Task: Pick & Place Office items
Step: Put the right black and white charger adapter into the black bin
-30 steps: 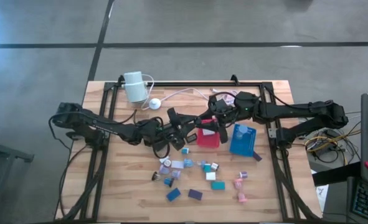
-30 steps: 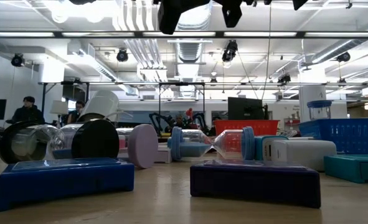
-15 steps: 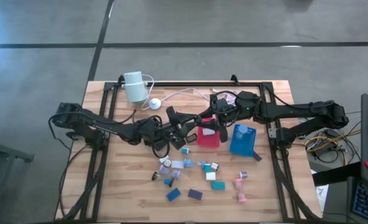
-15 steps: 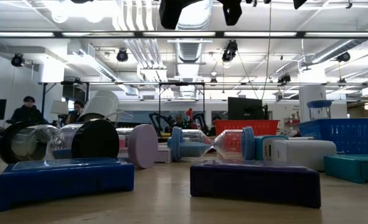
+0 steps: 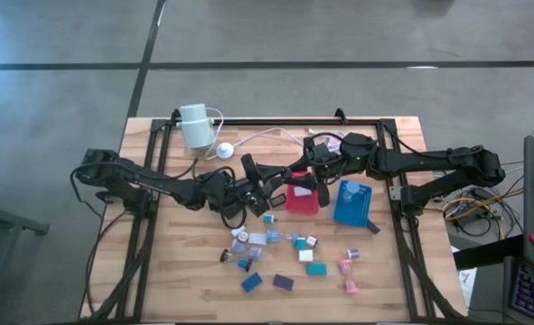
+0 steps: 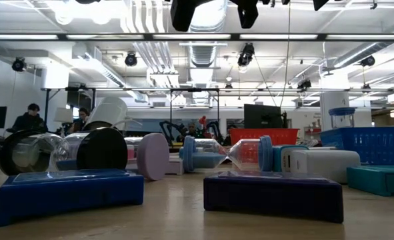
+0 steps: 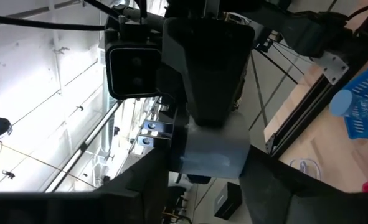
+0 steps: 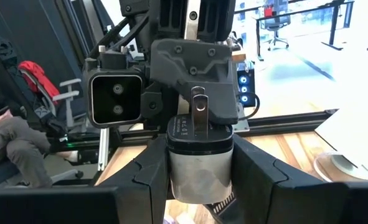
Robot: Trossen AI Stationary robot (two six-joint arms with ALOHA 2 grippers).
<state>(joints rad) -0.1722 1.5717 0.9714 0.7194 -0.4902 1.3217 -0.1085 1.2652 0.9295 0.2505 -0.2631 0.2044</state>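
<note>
My two grippers meet tip to tip high over the table's middle, above the red tray. Between them hangs one office item, a small pale plug-in charger with a black end and metal prongs. My right gripper is shut on it. My left gripper faces it from the other side, and the same pale piece fills the gap between its fingers. The other office items, small blocks and short cylinders, lie loose on the wood near the front. My right gripper pinches the charger's pale body between its two fingers. It comes level from the table's right. The black end with the prongs points up, and the charger hangs clear of the table. My left gripper has the pale piece pinched between its two fingers, coming level from the table's left. Which end of the piece it has, I cannot tell.
A blue tray stands right of the red one. A white cylinder with its cable stands at the far left. Dark frame rails run along both sides of the table. In the low view, people sit far behind the table.
</note>
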